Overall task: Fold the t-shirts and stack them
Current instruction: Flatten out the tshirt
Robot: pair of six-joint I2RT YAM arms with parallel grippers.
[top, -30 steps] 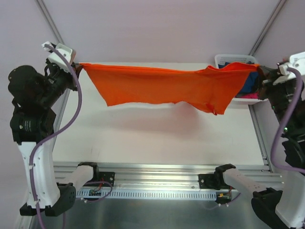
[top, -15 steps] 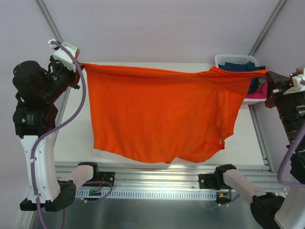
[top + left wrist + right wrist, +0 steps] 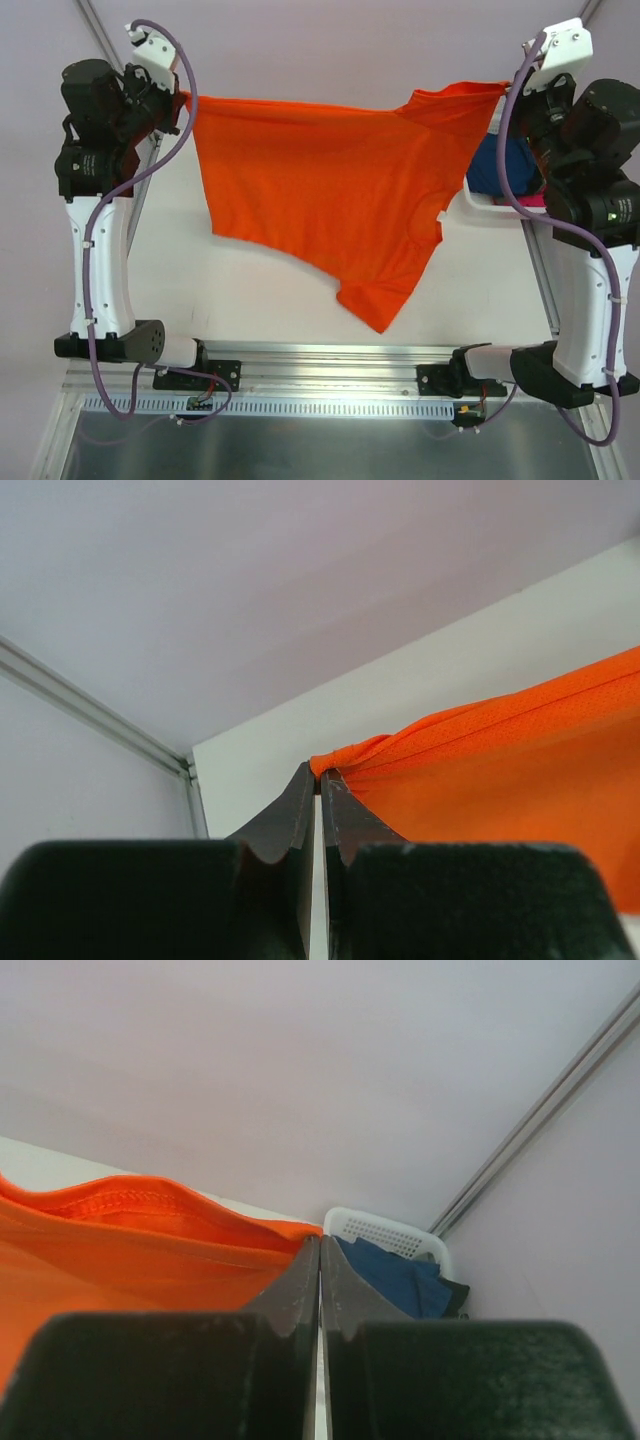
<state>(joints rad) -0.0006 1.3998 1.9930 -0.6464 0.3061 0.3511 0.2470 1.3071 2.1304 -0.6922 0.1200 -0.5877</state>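
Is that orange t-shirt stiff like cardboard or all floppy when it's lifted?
Probably very floppy: the orange t-shirt sags to a drooping point between the left pincer and right pincer. Likely light too, since two small corner pinches hold it all up. It would probably crumple if pushed.

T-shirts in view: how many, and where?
3. The orange t-shirt hangs stretched between the left pincer and the right pincer; the navy one and the pink one lie bunched in the white basket. More may be hidden underneath.
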